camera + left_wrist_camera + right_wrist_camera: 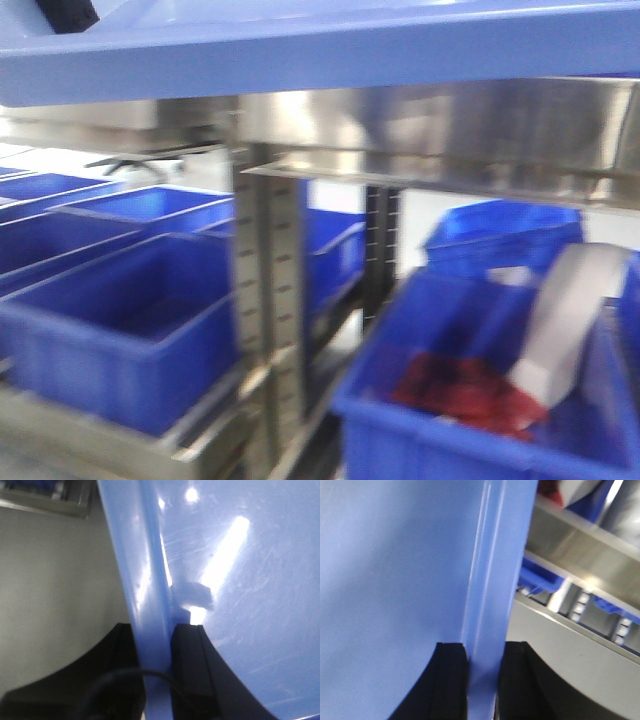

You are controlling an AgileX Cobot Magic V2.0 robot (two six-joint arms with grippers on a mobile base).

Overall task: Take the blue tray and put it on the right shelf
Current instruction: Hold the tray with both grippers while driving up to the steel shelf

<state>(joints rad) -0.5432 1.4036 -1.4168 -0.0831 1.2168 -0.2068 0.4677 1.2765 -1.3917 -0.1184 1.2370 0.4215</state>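
**Exterior front-facing view.**
- The blue tray: pale, glossy. It spans the top of the frame from edge to edge, with its flared rim facing the camera.
- The right shelf: a stainless-steel rail just below and behind the tray. Whether the two touch cannot be told.
- Steel upright: stands at centre, under the rail.
- Dark-blue storage bins: in rows on the lower racks to the left.
- Nearer bin: lower right, holding a red item and a pale grey strip that leans on its wall.

**Left wrist-mounted view.**
- Left gripper: closed on the tray's rim, which runs up the frame between the two black fingers.
- The jaws stand only as far apart as the rim is thick.
- The tray's floor fills the right side and carries bright light reflections.
- Grey floor: lies to the left.

**Right wrist-mounted view.**
- Right gripper: clamped on the tray's opposite rim, with one black finger on each face of it.
- The tray's floor fills the left side.
- Steel racking and blue bins show blurred to the right, apart from the tray.
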